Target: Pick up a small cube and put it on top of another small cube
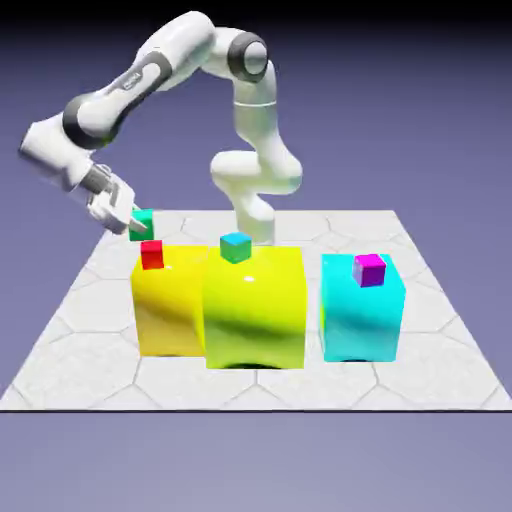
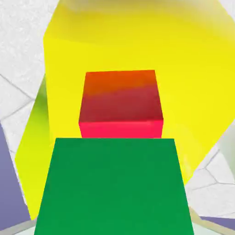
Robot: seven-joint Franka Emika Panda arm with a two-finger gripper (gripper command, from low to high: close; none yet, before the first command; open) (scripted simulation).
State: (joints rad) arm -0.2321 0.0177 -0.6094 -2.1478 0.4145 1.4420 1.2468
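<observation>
My gripper [image 1: 137,222] is shut on the small emerald-green cube [image 1: 144,218], holding it in the air just above and slightly behind the red cube [image 1: 152,254]. The red cube rests on top of a big yellow block [image 1: 168,300] at the exterior view's left. In the hand view the green cube [image 2: 112,186] fills the lower half and hides my fingertips. The red cube [image 2: 121,103] shows right beyond it, on the yellow block's top [image 2: 193,69].
A bigger yellow-green block [image 1: 255,310] stands beside the yellow one and carries a small green cube with a blue top [image 1: 236,246]. To the exterior view's right a cyan block [image 1: 362,312] bears a small magenta-purple cube [image 1: 369,269]. The grey tiled table [image 1: 440,360] lies beneath.
</observation>
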